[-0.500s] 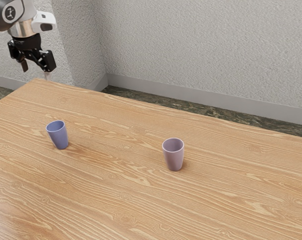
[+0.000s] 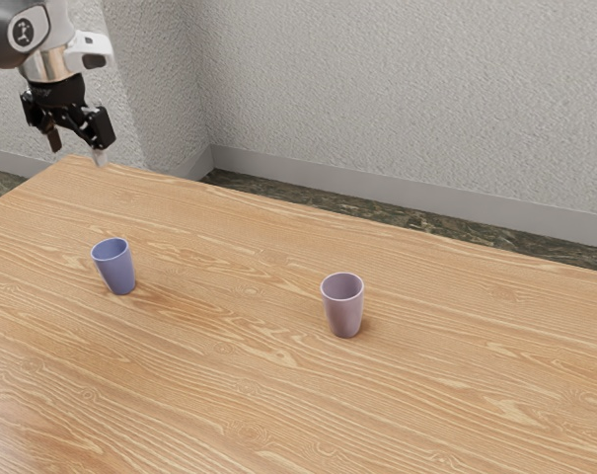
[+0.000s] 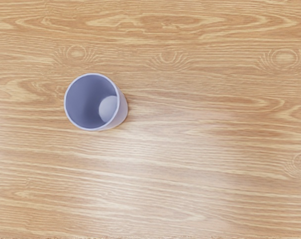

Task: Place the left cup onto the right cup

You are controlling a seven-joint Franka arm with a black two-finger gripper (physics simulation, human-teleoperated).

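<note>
Up at the exterior view's upper left, above the far corner of the light wood-grain table (image 2: 278,395), I see my arm's black two-finger gripper (image 2: 77,144) hanging in the air. Its fingers stand apart with nothing between them, so I read it as spread wide and carrying nothing.

The small blue-violet plastic cup (image 2: 113,265), which is the one to be moved, stands upright on the tabletop towards the exterior view's left. It sits nearer the camera than the gripper and well below it, with clear air between the two. The pale mauve plastic cup (image 2: 342,303) stands upright too, well apart from the first cup and towards the exterior view's right, near the middle of the table. Both cups have their mouths up and both rest on bare wood, each throwing a short soft shadow.

From the wrist camera I look almost straight down into the blue-violet cup (image 3: 95,102). I can see its round rim and the lighter disc of its bottom inside, with wood grain (image 3: 215,149) all around it.

Behind the table runs a grey rough-textured wall (image 2: 397,89) with a grey skirting board (image 2: 407,193), over a dark mottled floor (image 2: 426,222).
</note>
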